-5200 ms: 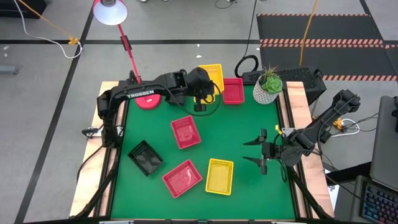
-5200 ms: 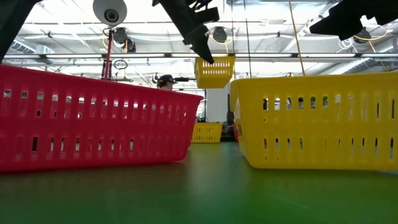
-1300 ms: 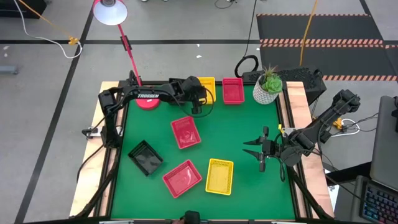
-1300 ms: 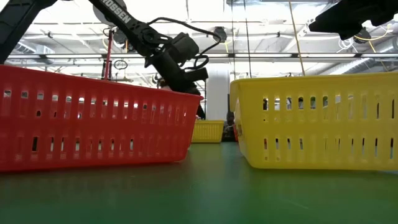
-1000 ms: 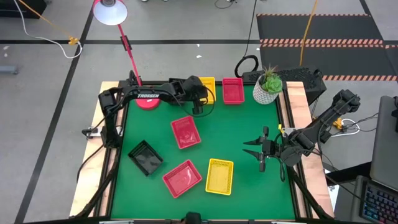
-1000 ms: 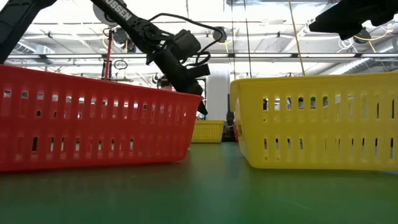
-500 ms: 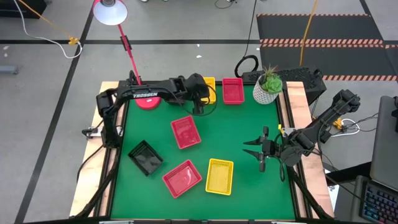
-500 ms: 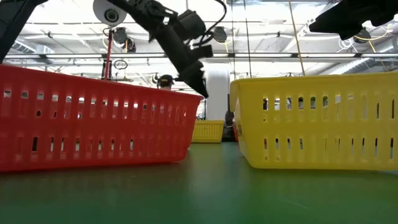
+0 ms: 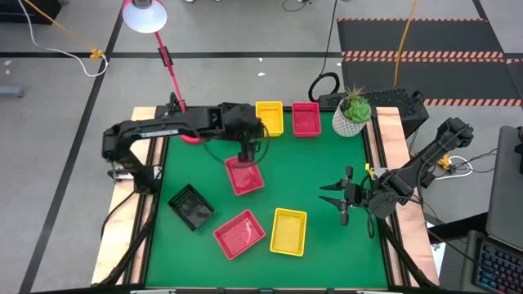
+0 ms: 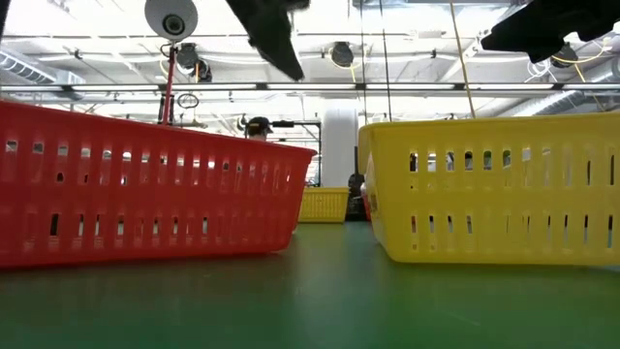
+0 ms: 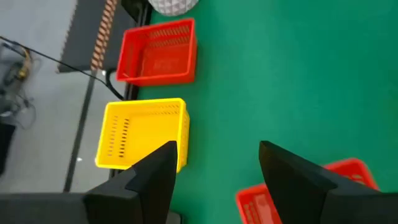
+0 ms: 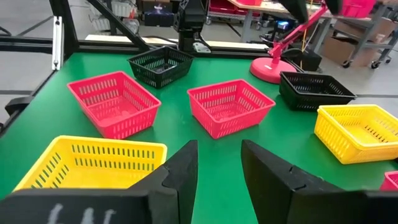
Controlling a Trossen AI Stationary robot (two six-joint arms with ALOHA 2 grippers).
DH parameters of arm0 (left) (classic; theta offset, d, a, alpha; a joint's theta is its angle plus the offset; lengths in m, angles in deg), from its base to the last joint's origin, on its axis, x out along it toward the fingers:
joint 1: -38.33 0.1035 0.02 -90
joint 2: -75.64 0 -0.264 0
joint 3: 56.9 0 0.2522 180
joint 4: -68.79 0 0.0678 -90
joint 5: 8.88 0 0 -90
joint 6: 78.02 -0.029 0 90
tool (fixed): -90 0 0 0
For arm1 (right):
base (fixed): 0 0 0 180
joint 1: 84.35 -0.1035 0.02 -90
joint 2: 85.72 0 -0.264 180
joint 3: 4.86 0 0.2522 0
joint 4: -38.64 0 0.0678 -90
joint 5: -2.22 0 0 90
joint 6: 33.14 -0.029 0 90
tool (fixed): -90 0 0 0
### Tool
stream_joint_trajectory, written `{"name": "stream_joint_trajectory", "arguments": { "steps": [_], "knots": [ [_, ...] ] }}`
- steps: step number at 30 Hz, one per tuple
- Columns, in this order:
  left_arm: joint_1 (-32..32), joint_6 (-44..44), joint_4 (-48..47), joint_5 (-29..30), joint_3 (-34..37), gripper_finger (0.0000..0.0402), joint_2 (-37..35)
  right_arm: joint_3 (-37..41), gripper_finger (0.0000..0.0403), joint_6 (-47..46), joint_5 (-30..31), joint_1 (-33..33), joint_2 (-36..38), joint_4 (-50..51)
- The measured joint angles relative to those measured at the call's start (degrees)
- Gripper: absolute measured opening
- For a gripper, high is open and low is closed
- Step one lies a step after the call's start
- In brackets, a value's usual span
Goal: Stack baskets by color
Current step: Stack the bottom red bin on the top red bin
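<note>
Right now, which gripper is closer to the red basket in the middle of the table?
Left. The left gripper hangs open right over the red basket at its far end. The right gripper waits well off to its right, near the table's edge.

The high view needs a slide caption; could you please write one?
Left tool, open, above a red basket; right tool idle beside a yellow basket.

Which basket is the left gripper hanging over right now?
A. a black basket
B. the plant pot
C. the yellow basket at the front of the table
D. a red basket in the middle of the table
D: seen from above, the open, empty left gripper sits over the red basket in the middle of the green table, away from the black basket and the front yellow basket.
</note>
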Motion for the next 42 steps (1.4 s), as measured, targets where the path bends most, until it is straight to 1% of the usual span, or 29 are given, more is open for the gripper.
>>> {"name": "stream_joint_trajectory", "arguments": {
  "steps": [3,11,13,16,20,23,26,29,33,36,42],
  "knots": [
    [-3.26,0.2,-1.11,2.82,0.0,0.0229,-2.85,0.0,0.0116,-0.12,-0.01,0.0,-0.01,-0.1],
    [-8.32,3.31,-4.43,3.75,-0.02,0.0229,-9.66,0.0,0.0116,-0.14,-0.01,0.0,0.01,-0.14],
    [-9.52,4.87,-7.5,4.67,0.07,0.0229,-11.18,0.0,0.0116,-0.14,-0.01,0.0,0.01,-0.14],
    [-11.69,7.21,-9.33,5.8,0.3,0.0229,-13.41,0.0,0.0116,-0.16,-0.01,0.0,-0.01,-0.12],
    [-15.72,11.36,-9.4,6.08,3.07,0.0229,-16.69,0.0,0.0116,-0.51,-0.04,0.0,0.01,-0.12],
    [-20.21,13.92,-7.76,6.61,5.53,0.0228,-17.55,0.0,0.0116,-0.58,-0.04,0.0,0.01,-0.12],
    [-25.37,14.65,-6.93,8.2,7.77,0.0214,-17.56,0.0,0.0116,-0.57,-0.04,-0.02,0.01,-0.12],
    [-29.19,16.05,-6.54,9.45,9.55,0.0189,-17.59,0.0,0.0116,-0.57,-0.01,-0.02,0.01,-0.12],
    [-32.68,17.76,-4.87,9.62,11.95,0.0155,-17.23,0.0,0.0116,-0.57,0.01,0.0,0.01,-0.14],
    [-35.32,17.96,-4.22,9.6,12.47,0.0133,-17.36,0.0,0.0116,-0.57,0.01,0.0,0.01,-0.12],
    [-39.72,17.13,-4.37,9.5,12.79,0.0109,-17.34,0.0,0.0116,-1.77,0.03,0.0,0.01,-0.12]
  ]
}}
